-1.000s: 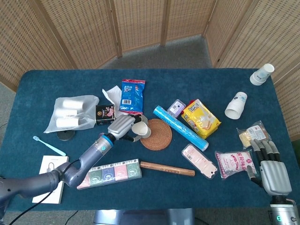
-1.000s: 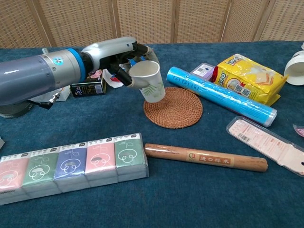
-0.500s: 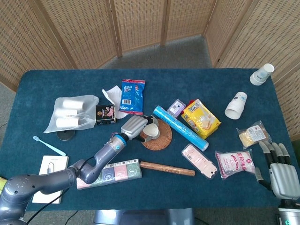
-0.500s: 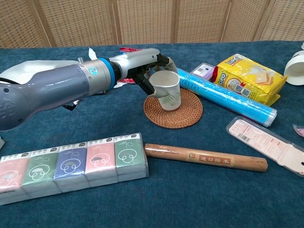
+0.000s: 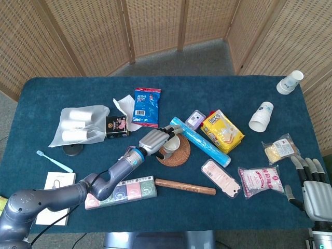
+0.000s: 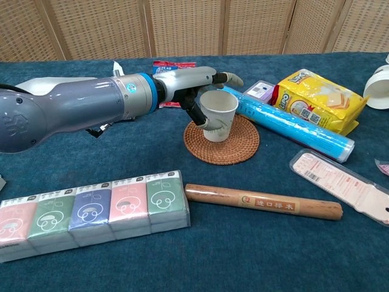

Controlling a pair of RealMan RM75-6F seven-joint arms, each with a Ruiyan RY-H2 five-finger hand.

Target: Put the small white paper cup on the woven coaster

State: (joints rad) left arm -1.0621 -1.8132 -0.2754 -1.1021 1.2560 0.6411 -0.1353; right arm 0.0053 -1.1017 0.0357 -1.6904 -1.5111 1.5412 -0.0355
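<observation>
The small white paper cup (image 6: 219, 115) (image 5: 171, 146) stands upright on the round woven coaster (image 6: 228, 149) (image 5: 179, 155) near the table's middle. My left hand (image 6: 188, 82) (image 5: 155, 139) reaches in from the left. Its fingers stretch straight out behind and above the cup's rim, while the thumb lies against the cup's left side. My right hand (image 5: 313, 189) hangs at the table's near right corner, fingers apart and holding nothing; only the head view shows it.
A blue roll (image 6: 285, 125) and a yellow packet (image 5: 222, 129) lie just right of the coaster. A wooden stick (image 6: 261, 202) and a row of tissue packs (image 6: 91, 213) lie in front. Two other paper cups (image 5: 261, 116) (image 5: 289, 82) are at the far right.
My left hand carried the cup rightward from beside the coaster and set it down on it. The fingers, curled round the cup before, have straightened. My right hand sank slightly lower in view.
</observation>
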